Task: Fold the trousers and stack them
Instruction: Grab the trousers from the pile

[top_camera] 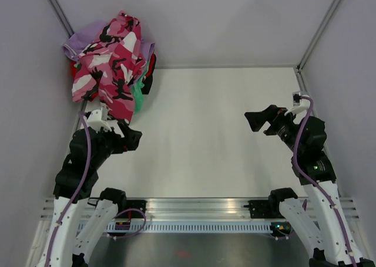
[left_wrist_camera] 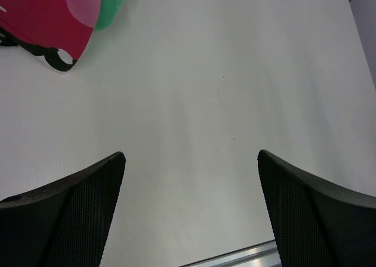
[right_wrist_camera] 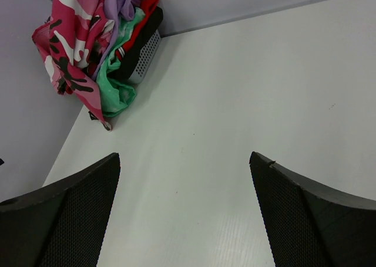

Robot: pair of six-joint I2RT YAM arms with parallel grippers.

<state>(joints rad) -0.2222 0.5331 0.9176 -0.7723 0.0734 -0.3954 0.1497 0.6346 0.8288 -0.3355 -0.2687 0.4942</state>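
The pink camouflage trousers hang over a heap of clothes in the far left corner, one leg draping down toward the table. They also show in the right wrist view, and a hem shows in the left wrist view. My left gripper is open and empty, just in front of the heap, over bare table. My right gripper is open and empty at the right side, pointing left.
Under the trousers lie a lavender garment, a green one and a red one, over a light grey basket. Grey walls stand close at the left, back and right. A metal rail runs along the near edge.
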